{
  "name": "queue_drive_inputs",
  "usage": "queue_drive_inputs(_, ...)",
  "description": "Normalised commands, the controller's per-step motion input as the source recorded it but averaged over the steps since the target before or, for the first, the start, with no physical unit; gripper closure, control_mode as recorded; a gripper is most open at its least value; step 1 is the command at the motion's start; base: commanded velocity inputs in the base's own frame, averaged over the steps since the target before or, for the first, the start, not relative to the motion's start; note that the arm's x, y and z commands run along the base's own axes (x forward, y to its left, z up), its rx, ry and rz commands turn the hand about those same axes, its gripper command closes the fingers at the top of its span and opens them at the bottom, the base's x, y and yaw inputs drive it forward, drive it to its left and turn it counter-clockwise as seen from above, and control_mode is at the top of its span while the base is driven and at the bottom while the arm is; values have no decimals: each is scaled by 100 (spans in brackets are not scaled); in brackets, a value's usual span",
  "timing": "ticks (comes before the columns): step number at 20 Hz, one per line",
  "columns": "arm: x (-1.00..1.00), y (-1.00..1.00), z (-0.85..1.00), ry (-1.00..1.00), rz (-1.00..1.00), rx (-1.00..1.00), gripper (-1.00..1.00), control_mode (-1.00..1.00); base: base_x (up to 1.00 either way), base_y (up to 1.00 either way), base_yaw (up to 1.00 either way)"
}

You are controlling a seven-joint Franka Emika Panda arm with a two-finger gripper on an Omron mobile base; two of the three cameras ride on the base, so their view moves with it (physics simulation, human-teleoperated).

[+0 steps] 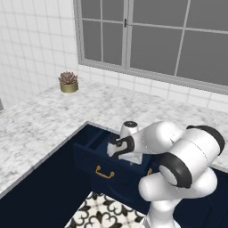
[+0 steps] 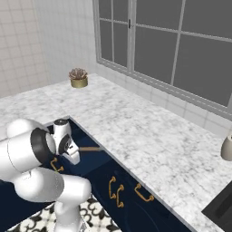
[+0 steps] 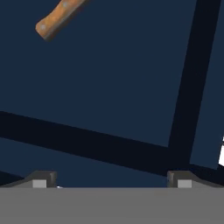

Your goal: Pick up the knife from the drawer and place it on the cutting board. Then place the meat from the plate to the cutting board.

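The navy drawer [image 1: 91, 161] stands pulled out below the marble counter, its brass pull [image 1: 104, 173] on the front. My gripper [image 1: 115, 150] hangs over the drawer, pointing down into it, jaws wide apart and empty. In the hand view the gripper [image 3: 110, 180] looks at the drawer floor [image 3: 109, 78]; the knife [image 3: 59, 17] shows its light brown handle at the top left, well away from the fingertips [image 3: 41, 180]. In the right base view the knife [image 2: 89, 148] lies just right of the gripper [image 2: 72, 157]. Cutting board, meat and plate are out of view.
A small potted plant [image 1: 68, 82] stands at the counter's [image 1: 40, 124] far corner, under the window. A beige jar [image 2: 226, 147] and a dark flat surface [image 2: 222, 206] sit at the right. Neighbouring cabinet fronts carry brass handles [image 2: 142, 192].
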Motion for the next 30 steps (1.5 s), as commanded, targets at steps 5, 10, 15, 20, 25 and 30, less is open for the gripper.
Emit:
queue_drive_inputs(5, -53, 29, -26, 2, 0, 2, -100, -100, 0, 0, 0)
queue_drive_inputs(10, -71, 48, -25, 6, 0, 6, -100, -100, 0, 0, 0)
queue_drive_inputs(15, -89, 46, -67, 13, 0, 13, -100, -100, 0, 0, 0)
queue_drive_inputs(20, -100, 42, -81, 12, 0, 21, -100, -100, 0, 0, 0)
queue_drive_inputs(25, -42, 0, 42, -1, -7, 7, -100, -100, 0, 0, 0)
queue_drive_inputs(30, 47, -36, 100, 0, 0, 5, -100, -100, 0, 0, 0)
